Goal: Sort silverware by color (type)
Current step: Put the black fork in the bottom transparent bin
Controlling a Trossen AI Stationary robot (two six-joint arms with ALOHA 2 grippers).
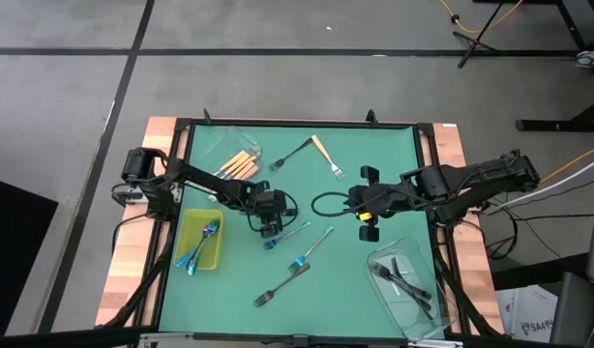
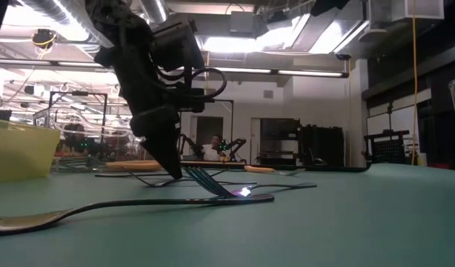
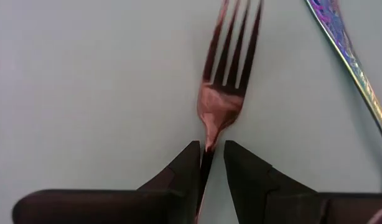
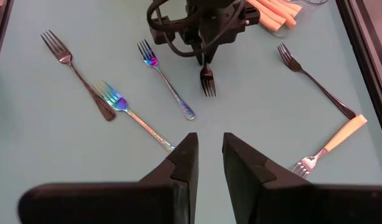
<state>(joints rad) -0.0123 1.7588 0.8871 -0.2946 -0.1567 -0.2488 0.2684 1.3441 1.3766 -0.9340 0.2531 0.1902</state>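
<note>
My left gripper (image 1: 271,228) stands at the table's middle, part open around a dark fork (image 4: 208,81) whose head (image 3: 225,93) sticks out past the fingertips. On the green mat lie two iridescent forks (image 4: 163,84) (image 4: 132,115), three dark forks (image 4: 73,68) (image 4: 315,81) and an orange-handled fork (image 4: 331,146). An iridescent fork's handle (image 3: 353,62) lies just beside the dark one between my left fingers. My right gripper (image 4: 208,146) hangs open above the mat, right of centre (image 1: 367,208), with nothing between its fingers. My left gripper has the dark fork's neck (image 3: 207,152), just behind the head, between its two open fingers. The fingers slant down from above and run in line with the fork, whose tines point ahead and down at the mat. Whether the tines touch the mat, I cannot tell.
A yellow-green tray (image 1: 186,253) at the left holds iridescent forks. A clear tub (image 1: 241,155) at the far left holds orange-handled forks; another clear tub (image 1: 413,290) at the near right holds dark forks. Wooden rails edge the mat on both sides.
</note>
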